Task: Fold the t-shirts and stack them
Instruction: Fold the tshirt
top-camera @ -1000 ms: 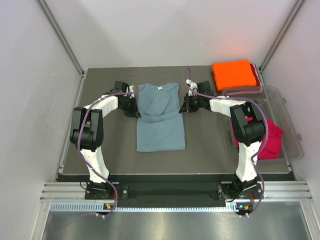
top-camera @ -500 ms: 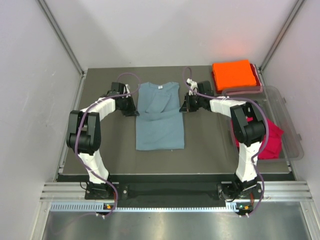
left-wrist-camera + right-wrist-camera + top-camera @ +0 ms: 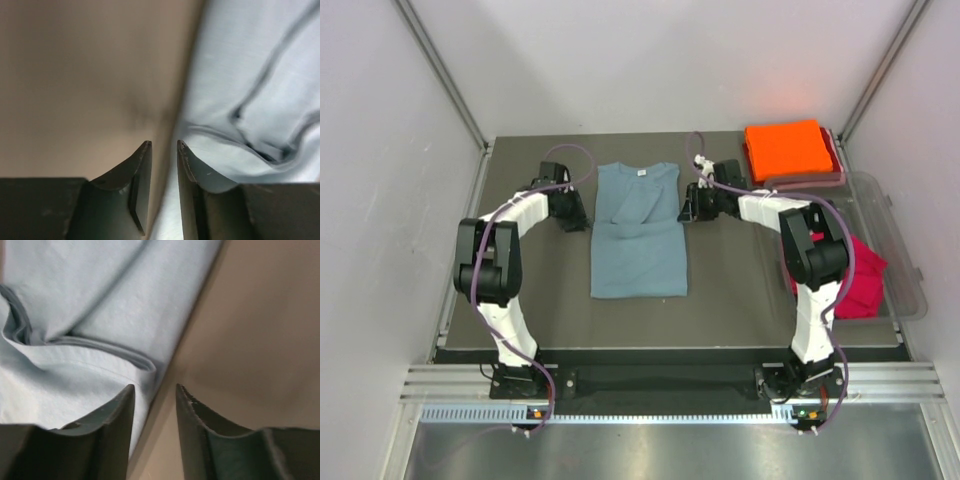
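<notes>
The flat dark counter [image 3: 740, 290] leaves open room in front of the dusty grey-blue cotton t-shirt [image 3: 640, 255] and on both sides of it. The shirt lies at the counter's centre, sleeves folded inward, collar at the far end. The clear plastic tub [image 3: 898, 235] at the right edge holds the crumpled crimson red t-shirt [image 3: 865, 275]. The folded bright orange t-shirt [image 3: 783, 148] lies at the far right corner. The fabric is judged light, soft and limp, so it should be taken at 2 matched points on the long side edges. The left fingers [image 3: 578, 218], slightly parted and empty, sit just beside the left edge. The right fingers [image 3: 686, 210], spread and empty, sit just beside the right.
</notes>
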{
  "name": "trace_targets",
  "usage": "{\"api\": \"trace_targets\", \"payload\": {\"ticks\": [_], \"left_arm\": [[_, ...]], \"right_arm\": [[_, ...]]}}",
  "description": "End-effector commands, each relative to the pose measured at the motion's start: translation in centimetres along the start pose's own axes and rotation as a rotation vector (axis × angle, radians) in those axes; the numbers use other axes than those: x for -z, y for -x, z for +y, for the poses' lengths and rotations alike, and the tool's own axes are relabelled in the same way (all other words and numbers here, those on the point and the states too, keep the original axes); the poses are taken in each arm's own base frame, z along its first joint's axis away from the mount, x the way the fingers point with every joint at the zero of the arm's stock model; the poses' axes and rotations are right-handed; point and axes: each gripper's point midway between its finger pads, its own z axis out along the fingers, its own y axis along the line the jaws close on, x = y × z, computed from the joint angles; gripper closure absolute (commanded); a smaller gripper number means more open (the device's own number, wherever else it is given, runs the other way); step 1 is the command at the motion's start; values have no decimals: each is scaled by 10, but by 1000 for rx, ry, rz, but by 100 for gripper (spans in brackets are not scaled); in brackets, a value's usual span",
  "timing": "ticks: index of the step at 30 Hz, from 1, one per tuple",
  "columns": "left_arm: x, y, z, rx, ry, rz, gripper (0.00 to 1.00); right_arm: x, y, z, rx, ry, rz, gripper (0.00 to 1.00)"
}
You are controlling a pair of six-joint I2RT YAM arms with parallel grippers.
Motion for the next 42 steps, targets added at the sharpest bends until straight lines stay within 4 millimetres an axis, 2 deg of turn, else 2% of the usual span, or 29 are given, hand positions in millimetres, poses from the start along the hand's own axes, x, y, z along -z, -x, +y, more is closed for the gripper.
{"api": "trace_targets", "payload": {"ticks": [1, 2, 3, 4, 5, 6, 7, 8, 9, 10, 11, 12, 13, 15, 17, 20, 22, 24, 27, 31, 33, 36, 41, 42], "left_arm": [[50, 37, 19, -22, 207, -123, 69], [60, 39, 29, -24, 272, -144, 69], [75, 39, 23, -38, 252, -158, 69], [77, 28, 18, -44, 215, -138, 70], [80, 17, 1, -56, 118, -110, 70], [92, 15, -17, -72, 37, -132, 70], [91, -4, -20, -74, -2, -93, 70], [94, -20, -37, -92, -85, -52, 71], [101, -28, -46, -99, -127, -47, 71], [96, -48, -43, -94, -141, -3, 71], [100, -61, -51, -102, -186, 25, 72], [98, -72, -51, -89, -201, 51, 73], [91, -90, -46, -80, -217, 85, 73], [88, -109, -46, -70, -243, 118, 74], [80, -131, -37, -60, -239, 158, 74], [70, -153, -16, -31, -175, 202, 75], [63, -165, 0, -11, -115, 225, 76], [61, -171, 10, -2, -75, 233, 76], [62, -175, 22, -3, -20, 228, 76], [71, -157, 24, -16, 41, 179, 75], [79, -141, 26, -38, 84, 125, 73], [96, -121, 14, -45, 82, 68, 67], [98, -132, 1, -4, -19, 72, 57], [95, -141, 4, 27, -25, 94, 55]], "right_arm": [[33, 30, 6, -21, -73, -52, 60], [41, 30, 3, -35, -110, -60, 59], [46, 18, 1, -59, -127, -35, 59], [59, 22, 10, -79, -126, -57, 59], [64, 17, 14, -100, -118, -48, 59], [68, 11, 19, -120, -107, -38, 60], [75, 0, 26, -155, -97, -19, 62], [77, -8, 35, -158, -74, 1, 64], [80, -14, 41, -158, -65, 10, 66], [86, -23, 48, -161, -58, 20, 71], [86, -32, 62, -149, -31, 37, 73], [87, -44, 66, -155, -21, 55, 75], [91, -46, 76, -145, -4, 52, 77], [89, -63, 95, -129, 36, 89, 78], [83, -84, 109, -137, 70, 130, 78], [73, -114, 116, -124, 64, 182, 80], [66, -137, 106, -134, 36, 222, 80], [64, -156, 96, -145, 20, 245, 80], [62, -173, 87, -148, 1, 279, 81], [70, -167, 87, -128, -18, 260, 80], [76, -161, 88, -121, -31, 248, 79], [91, -147, 95, -143, -46, 201, 77], [104, -148, 96, -309, -99, 113, 65], [104, -153, 96, -376, -104, 94, 63]]}}
